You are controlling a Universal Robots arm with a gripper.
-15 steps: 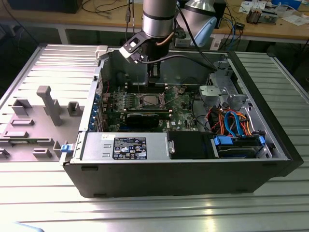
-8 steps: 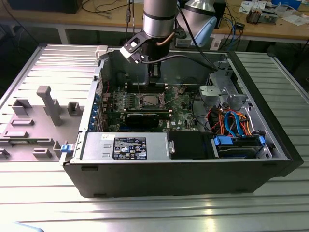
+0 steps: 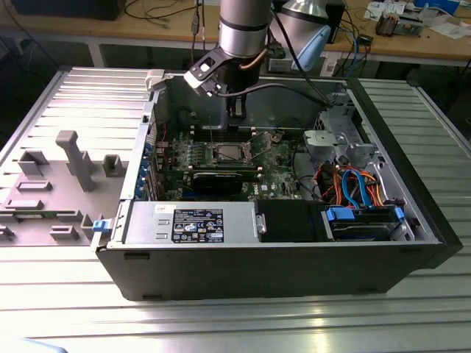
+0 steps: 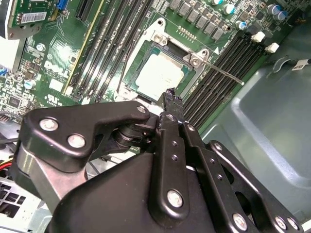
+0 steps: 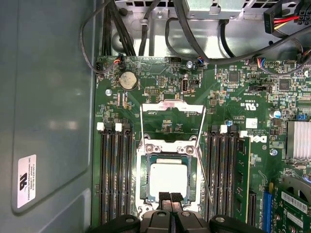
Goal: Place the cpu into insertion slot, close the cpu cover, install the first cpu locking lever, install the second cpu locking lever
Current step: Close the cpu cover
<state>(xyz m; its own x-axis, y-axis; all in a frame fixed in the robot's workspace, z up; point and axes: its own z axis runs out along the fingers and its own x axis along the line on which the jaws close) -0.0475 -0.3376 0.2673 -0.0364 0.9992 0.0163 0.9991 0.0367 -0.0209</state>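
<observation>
One cpu (image 5: 168, 178) seated in insertion slot (image 5: 146, 149), just ahead of gripper (image 5: 170, 195) tips. Cpu cover (image 5: 170, 108) swung open, beyond slot from gripper. Fingers pressed together, holding nothing, over slot's near rim.

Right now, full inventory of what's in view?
case: 1, black, open, on the table
table: 1, silver slatted, under the case
tray: 1, grey, exterior view's left of the case
board: 1, green, inside the case
slot: 1, silvery rim, mid-board
cpu: 1, silver-grey, seated in the slot
cover: 1, silvery, open, beside the slot
lever: 1 clear, silver wire, angled out from a slot corner
memory slots: several, black, flanking the slot
power supply: 1, grey, case's near side in the exterior view
cables: several, orange and blue, exterior view's right
arm: 1, silver-grey, above the board
gripper: 1, black, shut, tips near the slot's edge
</observation>
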